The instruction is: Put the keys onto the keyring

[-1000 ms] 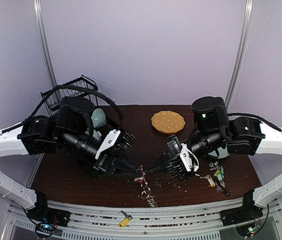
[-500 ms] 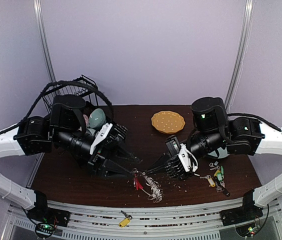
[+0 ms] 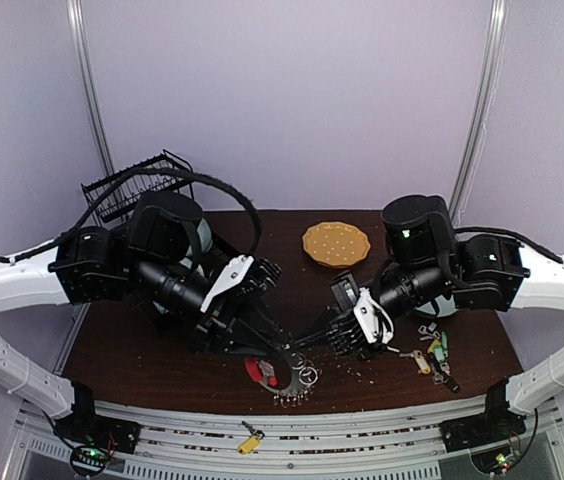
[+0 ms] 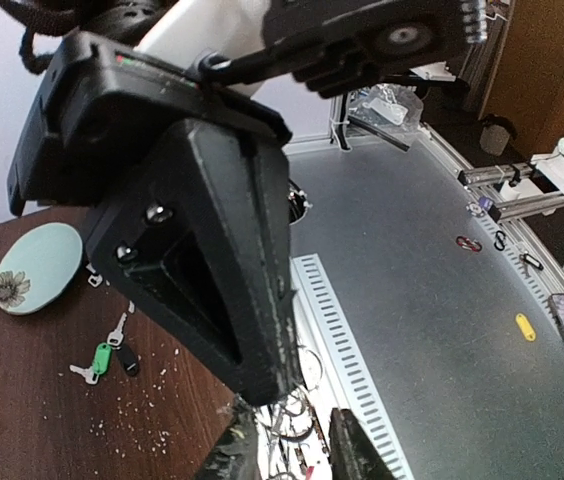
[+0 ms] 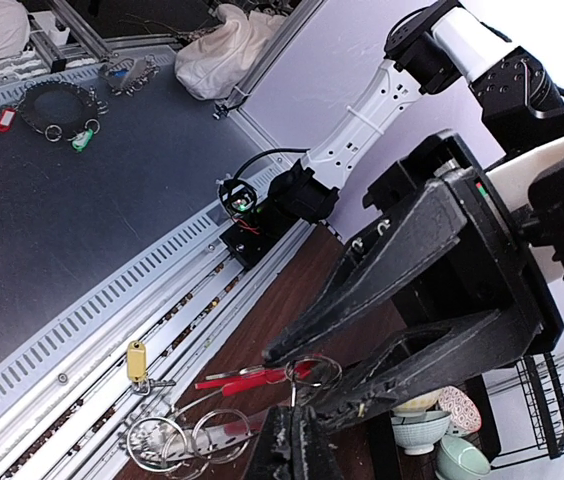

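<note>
Pictured from above: 2 black arms angled in toward each other over the near edge of a dark wood surface [image 3: 132, 365], tips almost meeting above the keyring [image 3: 280, 380]. Left gripper [image 4: 294, 428] partly spread, with silver loops of the keyring showing in the gap between its fingers; contact with either pad impossible to tell. Right gripper [image 5: 292, 425] pressed together, with a thin metal loop running down to its tips; a real pinch on that loop impossible to tell.

Keyring low at the front edge of the surface, just below both grippers, with its red arc [image 3: 257, 370] toward the left arm and its fringe of small rings spilling toward the slotted metal rail [image 3: 382, 425].

Loose keys [image 3: 432, 352] heaped on the surface by the right arm, well apart from the keyring, green and yellow tags among them. 1 yellow-tagged key [image 3: 250, 441] lying alone on the rail in front.

Farther back: a round yellow dotted plate [image 3: 336, 243] near the middle, a black wire rack [image 3: 137, 185] at the left rear corner, a pale green bowl [image 5: 459, 460] behind the left arm, and a pale blue-green plate [image 4: 34, 268] with a flower print near the keys. Pale crumbs scattered on the surface around the right gripper.
</note>
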